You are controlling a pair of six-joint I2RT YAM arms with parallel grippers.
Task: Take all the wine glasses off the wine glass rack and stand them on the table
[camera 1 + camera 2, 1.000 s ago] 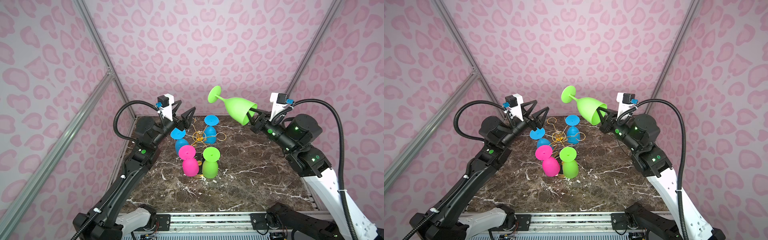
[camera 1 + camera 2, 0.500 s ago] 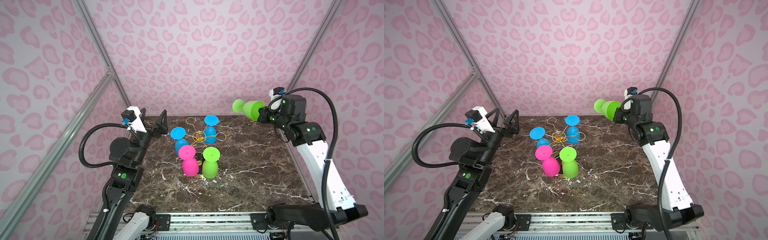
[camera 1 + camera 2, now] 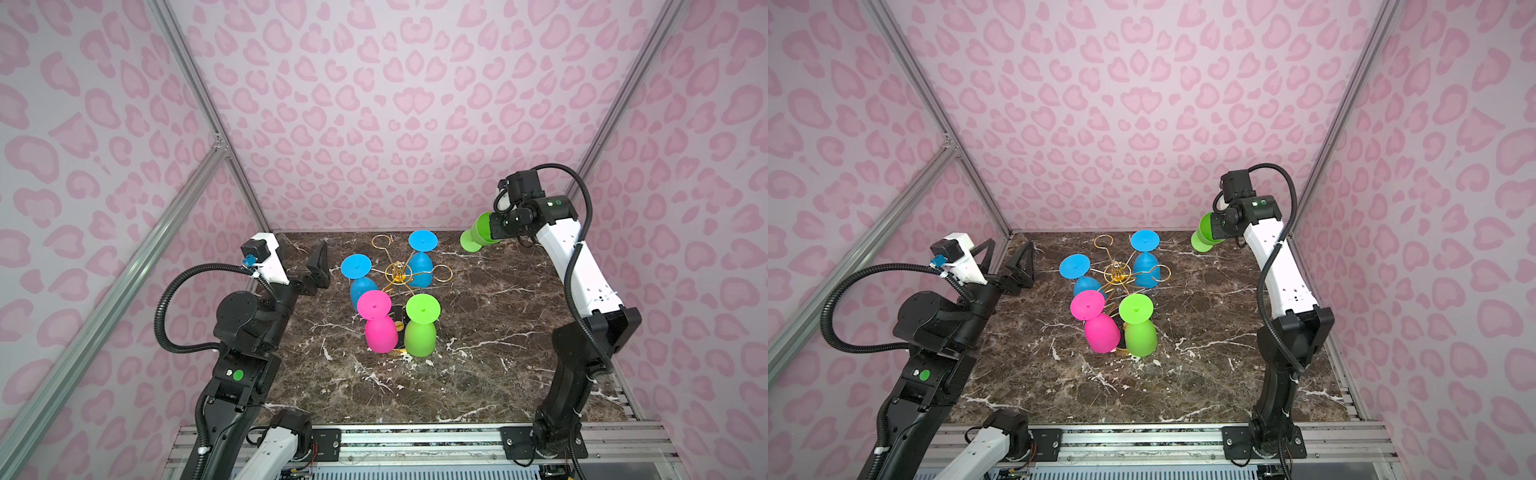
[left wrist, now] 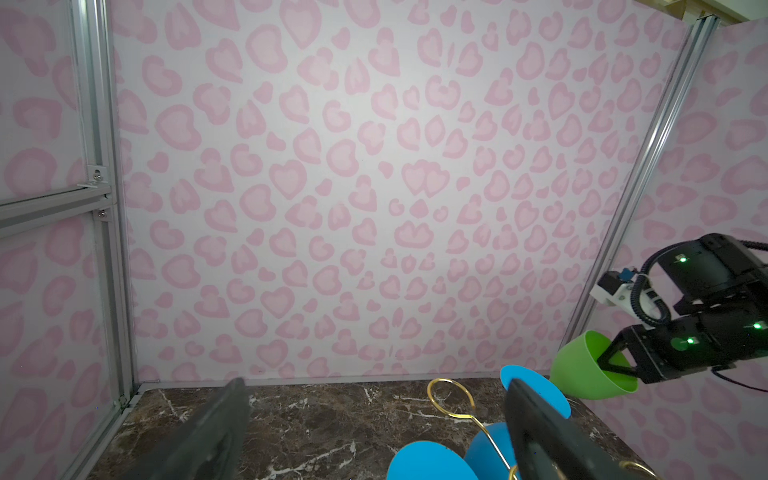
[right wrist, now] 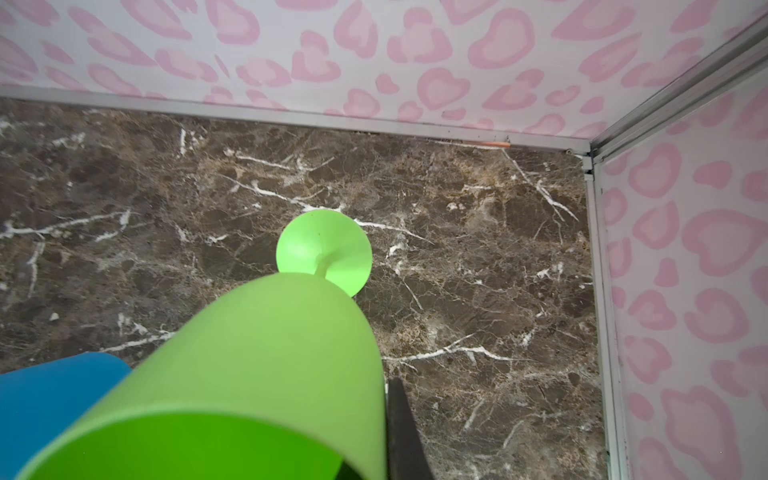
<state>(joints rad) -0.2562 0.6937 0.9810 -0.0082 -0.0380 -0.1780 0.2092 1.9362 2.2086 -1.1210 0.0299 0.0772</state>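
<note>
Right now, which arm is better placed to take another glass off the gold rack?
Left, probably: the left tool is open and empty near a blue glass; the right tool is shut on a green glass.

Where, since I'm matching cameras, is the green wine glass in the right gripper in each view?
In a top view: green wine glass, rear right, toward the corner post.
In a top view: glass, same place.
Left wrist: glass near the post's base.
Right wrist: glass close up, foot toward the corner.
Landmark: that corner post.
</note>
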